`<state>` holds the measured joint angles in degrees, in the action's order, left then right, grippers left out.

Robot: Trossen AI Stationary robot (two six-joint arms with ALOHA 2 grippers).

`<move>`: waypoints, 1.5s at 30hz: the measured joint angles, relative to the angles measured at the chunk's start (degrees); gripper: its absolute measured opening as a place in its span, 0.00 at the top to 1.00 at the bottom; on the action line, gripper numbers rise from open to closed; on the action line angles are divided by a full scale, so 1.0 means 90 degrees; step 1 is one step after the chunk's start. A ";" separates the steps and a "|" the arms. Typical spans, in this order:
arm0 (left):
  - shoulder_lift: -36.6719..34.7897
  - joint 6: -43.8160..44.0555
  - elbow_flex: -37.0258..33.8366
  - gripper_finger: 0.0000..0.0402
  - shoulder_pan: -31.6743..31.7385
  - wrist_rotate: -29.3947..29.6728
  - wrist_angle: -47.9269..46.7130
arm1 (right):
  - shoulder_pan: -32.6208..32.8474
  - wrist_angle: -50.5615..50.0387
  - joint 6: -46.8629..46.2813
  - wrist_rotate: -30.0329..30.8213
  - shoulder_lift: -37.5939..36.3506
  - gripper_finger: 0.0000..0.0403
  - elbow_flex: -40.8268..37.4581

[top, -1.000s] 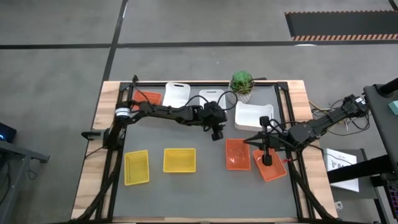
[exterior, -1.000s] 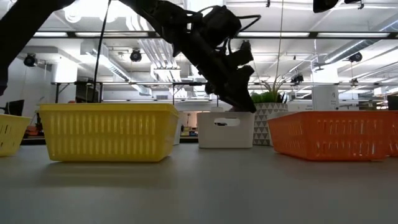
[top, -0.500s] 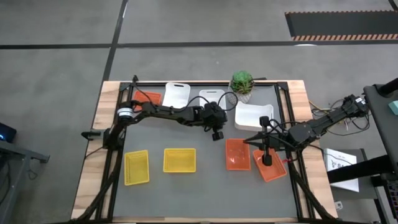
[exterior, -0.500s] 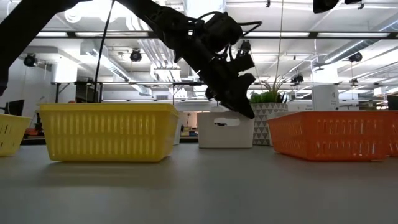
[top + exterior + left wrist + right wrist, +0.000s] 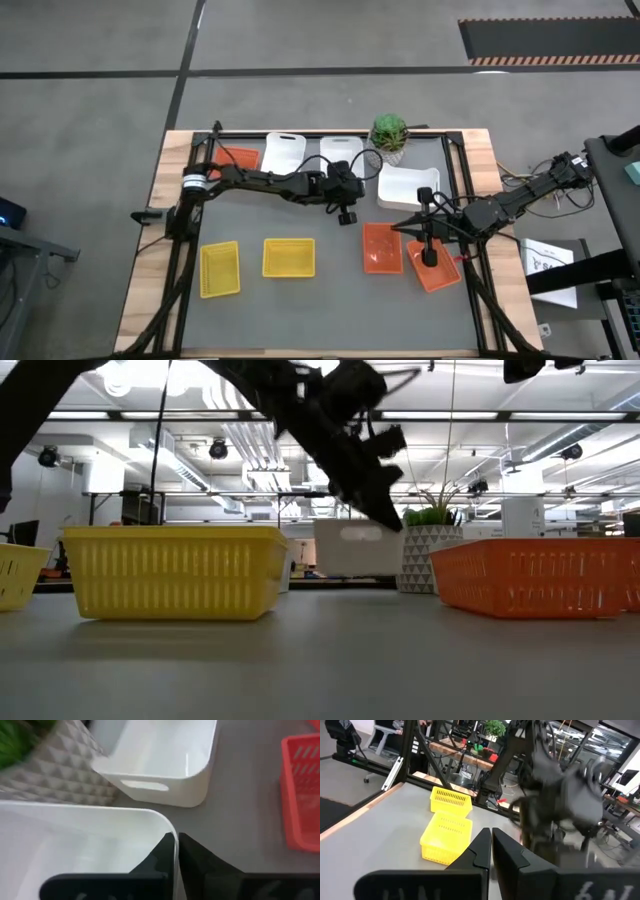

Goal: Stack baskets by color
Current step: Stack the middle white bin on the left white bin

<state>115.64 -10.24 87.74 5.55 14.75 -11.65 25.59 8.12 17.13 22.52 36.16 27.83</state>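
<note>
We saw the left pincer (image 5: 345, 212) clamp the middle white basket (image 5: 338, 156) rim and lift it off the tabletop (image 5: 330, 300); white stacking started. The right pincer (image 5: 428, 257) stayed shut over an orange basket (image 5: 437, 272).

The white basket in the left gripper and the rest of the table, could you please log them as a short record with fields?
left gripper: shut on the rim of a white basket, lifted off the table
right gripper: shut, over an orange basket
other white baskets: one at the far edge, one beside the plant
yellow baskets: two, side by side, unstacked
second orange basket: beside the first
</note>
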 joint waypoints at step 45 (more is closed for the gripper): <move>-0.4579 -0.2260 -0.2863 1.00 0.1596 -0.1747 -0.1892 | 0.0001 -0.0214 -0.0027 -0.0056 -0.0007 0.98 0.0000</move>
<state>74.43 -30.58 61.98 19.91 -0.98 -28.67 25.61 6.20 16.88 22.02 36.10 27.83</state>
